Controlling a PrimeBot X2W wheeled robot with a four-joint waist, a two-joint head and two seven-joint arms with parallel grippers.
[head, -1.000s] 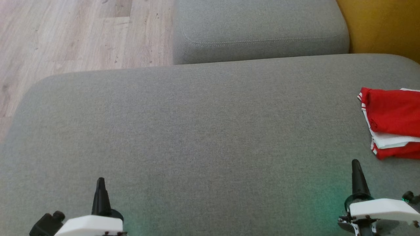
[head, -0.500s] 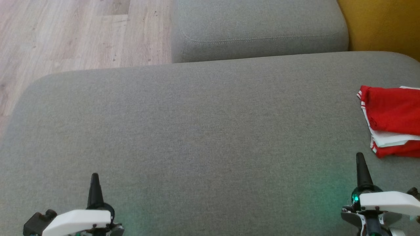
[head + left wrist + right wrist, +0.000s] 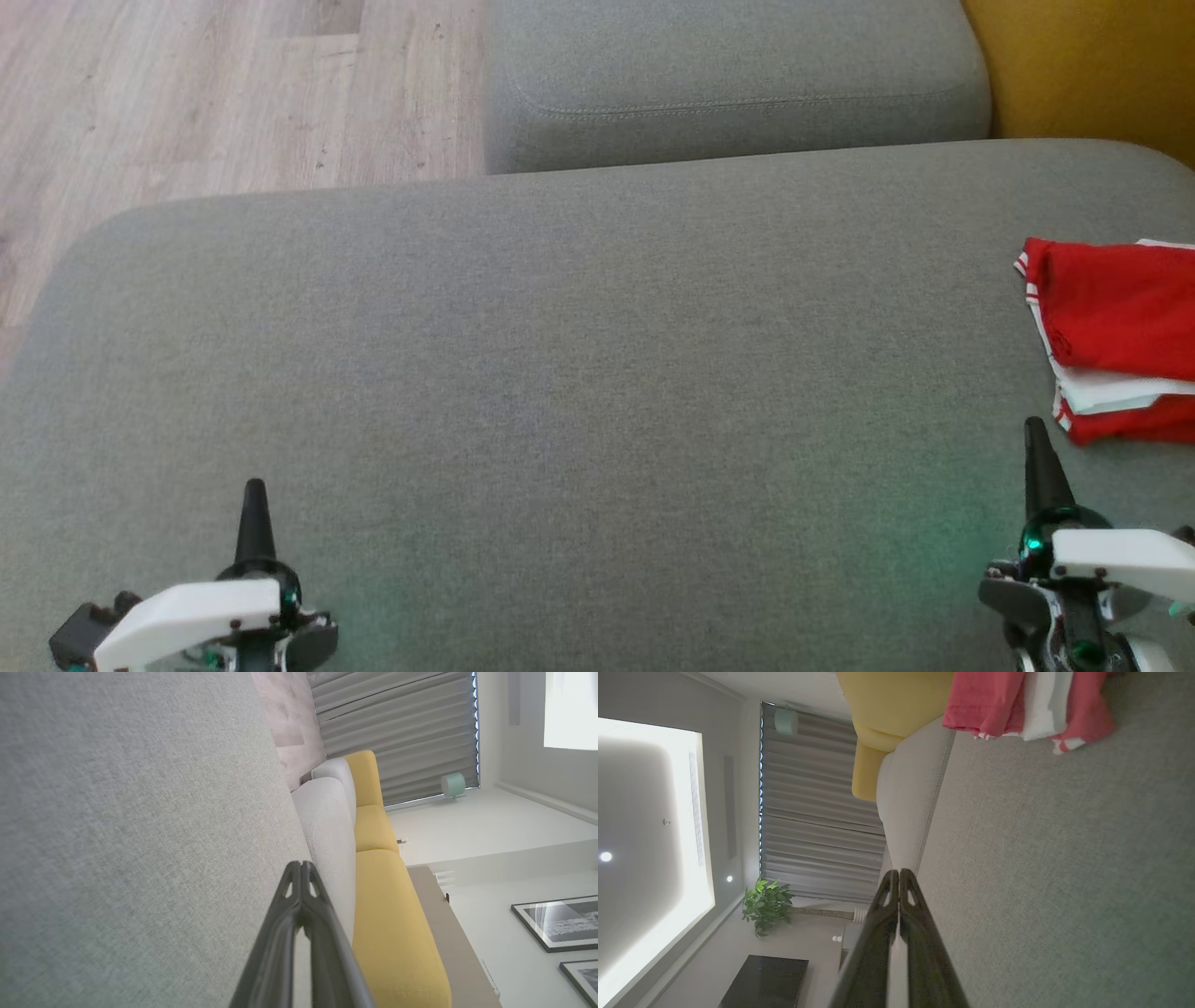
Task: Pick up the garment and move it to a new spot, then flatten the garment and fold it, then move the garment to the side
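Garment (image 3: 1116,327), red with white bands, lies folded at the right edge of the grey cushion (image 3: 560,355), roughly midway between its near and far edges. It runs out past the head view's right border, so we cannot give its full outline. In the right wrist view the garment (image 3: 999,700) is cut by the top border, and we cannot make out what kind of clothing it is.

Our left gripper (image 3: 254,490) sits low over the cushion toward its near-left corner. Its fingers are pressed together into one dark spike pointing at the far edge, and they hold nothing. Our right gripper (image 3: 1034,431) is posed the same way toward the near-right corner, tips together and empty, near the garment's closest edge but apart from it.

Seen along its own fingers, the left gripper (image 3: 301,867) meets at the tips, and so does the right gripper (image 3: 899,873). Both lie along the cushion.

Only white wrist housings show behind the fingers, and the arms beyond are cut off by the bottom border. We cannot tell whether the fingers touch the cushion's fabric.
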